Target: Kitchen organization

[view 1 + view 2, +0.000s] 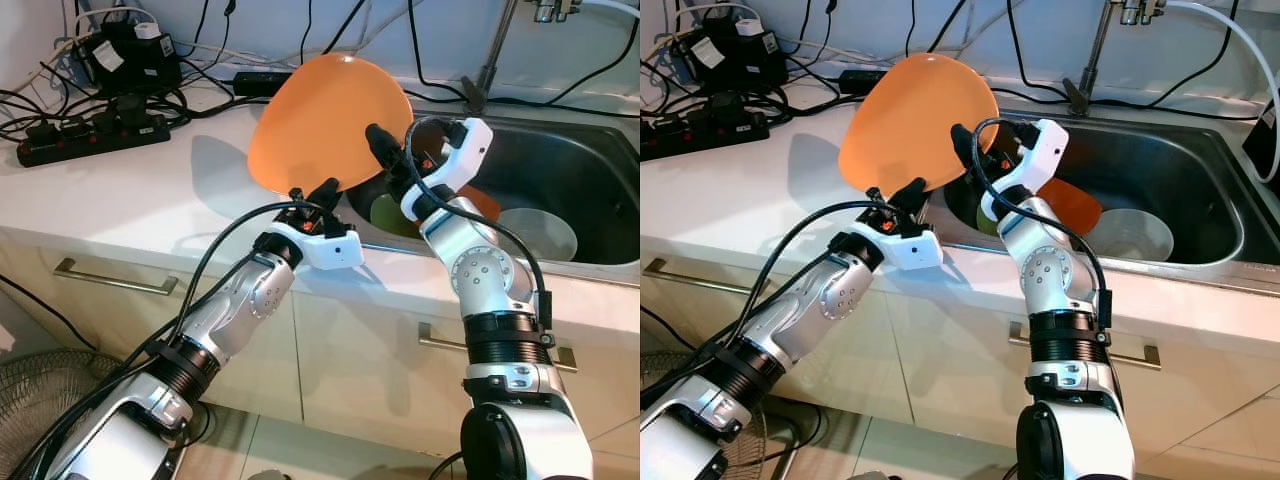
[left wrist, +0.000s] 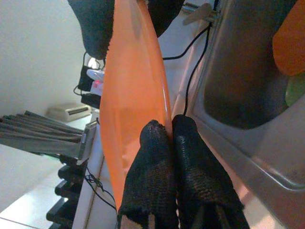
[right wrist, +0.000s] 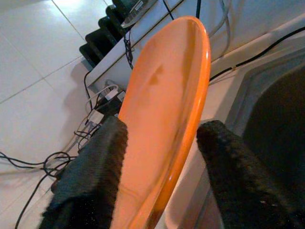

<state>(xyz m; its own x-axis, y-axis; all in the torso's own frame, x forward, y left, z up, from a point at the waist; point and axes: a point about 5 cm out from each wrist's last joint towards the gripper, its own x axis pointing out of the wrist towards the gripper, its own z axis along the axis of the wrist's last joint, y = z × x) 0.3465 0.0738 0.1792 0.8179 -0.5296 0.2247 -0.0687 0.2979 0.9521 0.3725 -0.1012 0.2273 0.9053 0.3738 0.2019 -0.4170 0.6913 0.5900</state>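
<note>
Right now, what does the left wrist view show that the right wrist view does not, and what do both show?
Left wrist view: the left gripper shut on the rim of the orange plate, with the tips of the other gripper's fingers at the far rim, and some orange and green dishes in the sink.

Right wrist view: the right gripper open, one finger on each side of the plate, neither clearly pressing it.

Both: the plate held on edge, the white counter, the steel sink and the black cables by the wall.

Silver jointed arms; black cables; black fingers (image 2: 157,181)
</note>
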